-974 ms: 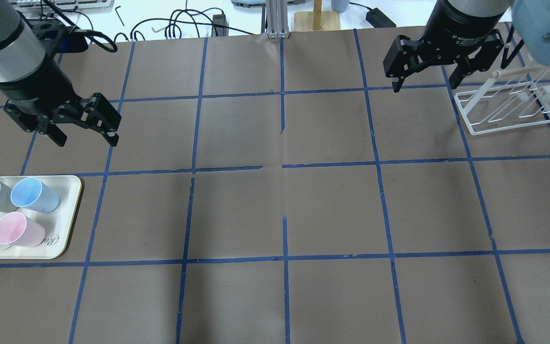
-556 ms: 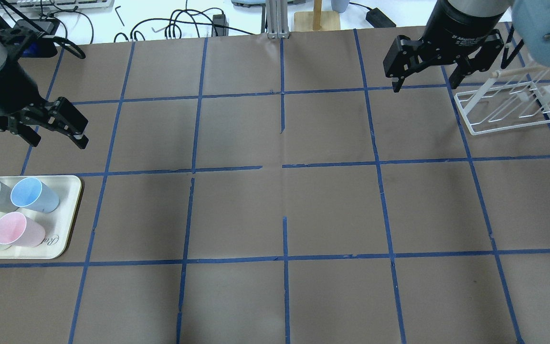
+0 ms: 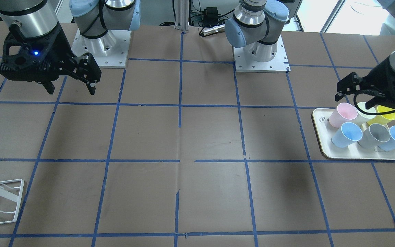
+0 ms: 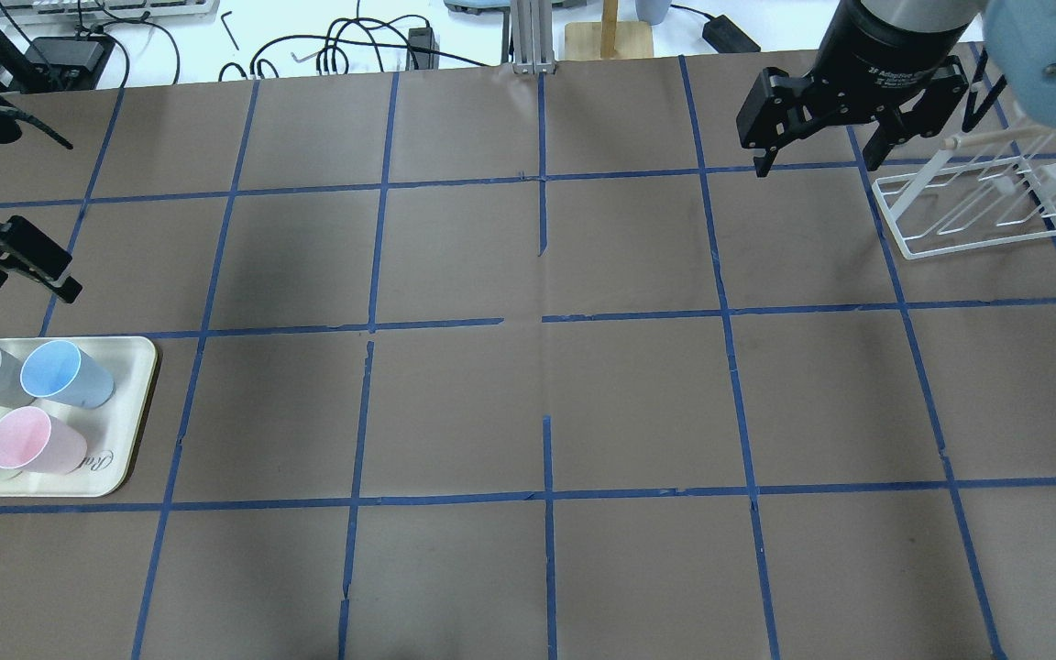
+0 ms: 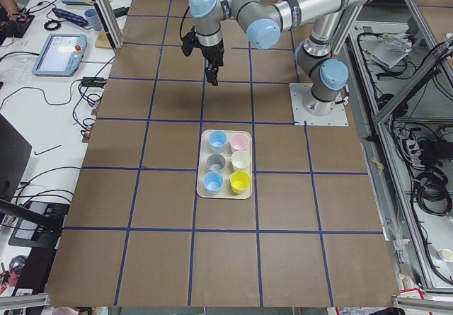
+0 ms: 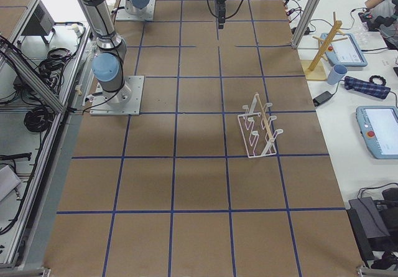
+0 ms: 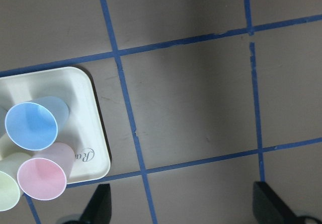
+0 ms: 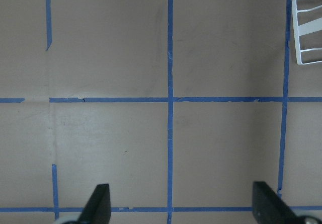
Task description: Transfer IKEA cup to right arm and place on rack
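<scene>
0 of 3 steps done | pale sky-blue plastic cup (image 4: 65,373) sits on cream tray (image 4: 129,435) | left jaws, right jaws spread, empty | white wire rack (image 4: 891,218) cupless

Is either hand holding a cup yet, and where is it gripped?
Nothing is held. Both are open: the left hand hovers near the tray, where the IKEA cup sits untouched, and the right hand is empty.

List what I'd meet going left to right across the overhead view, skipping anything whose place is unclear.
cream tray → aluminium post → wooden stand → right gripper → rack. The left gripper overlaps the tray's span, so it is left out.
</scene>
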You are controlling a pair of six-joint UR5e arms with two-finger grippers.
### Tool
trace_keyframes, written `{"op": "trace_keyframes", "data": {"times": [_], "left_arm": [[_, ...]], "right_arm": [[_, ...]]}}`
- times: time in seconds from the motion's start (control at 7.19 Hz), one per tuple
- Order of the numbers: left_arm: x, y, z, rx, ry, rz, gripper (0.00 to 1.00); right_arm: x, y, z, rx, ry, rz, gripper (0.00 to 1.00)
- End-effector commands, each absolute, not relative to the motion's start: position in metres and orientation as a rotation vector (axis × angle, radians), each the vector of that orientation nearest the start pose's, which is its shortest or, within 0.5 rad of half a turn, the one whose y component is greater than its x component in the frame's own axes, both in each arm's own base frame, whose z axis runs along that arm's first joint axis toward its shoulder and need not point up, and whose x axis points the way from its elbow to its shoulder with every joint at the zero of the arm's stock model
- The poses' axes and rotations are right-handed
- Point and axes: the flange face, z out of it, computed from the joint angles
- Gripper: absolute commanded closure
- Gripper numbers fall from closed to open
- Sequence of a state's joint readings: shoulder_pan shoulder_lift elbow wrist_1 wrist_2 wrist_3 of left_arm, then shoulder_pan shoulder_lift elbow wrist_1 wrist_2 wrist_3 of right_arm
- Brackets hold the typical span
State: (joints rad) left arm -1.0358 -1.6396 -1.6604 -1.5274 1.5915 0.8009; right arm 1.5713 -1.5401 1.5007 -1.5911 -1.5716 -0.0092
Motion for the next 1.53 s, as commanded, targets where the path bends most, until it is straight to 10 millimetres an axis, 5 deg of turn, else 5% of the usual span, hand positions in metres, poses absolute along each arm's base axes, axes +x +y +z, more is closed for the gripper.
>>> {"op": "trace_keyframes", "data": {"times": [0.0,0.42,0.83,1.39], "left_arm": [[0.202,-0.499,0.371,0.604,3.134,0.129,0.00],[0.261,-0.506,0.320,0.706,3.094,0.085,0.00],[0.274,-0.518,0.276,0.799,3.096,0.134,0.04],[0.277,-0.519,0.251,0.816,3.097,0.241,0.15]], "right_arm": [[0.134,-0.509,0.503,-0.017,3.141,-0.077,0.00],[0.134,-0.509,0.502,-0.019,3.141,-0.075,0.00],[0.133,-0.509,0.502,-0.017,3.141,-0.075,0.00],[0.133,-0.509,0.502,-0.017,3.141,-0.075,0.00]]}}
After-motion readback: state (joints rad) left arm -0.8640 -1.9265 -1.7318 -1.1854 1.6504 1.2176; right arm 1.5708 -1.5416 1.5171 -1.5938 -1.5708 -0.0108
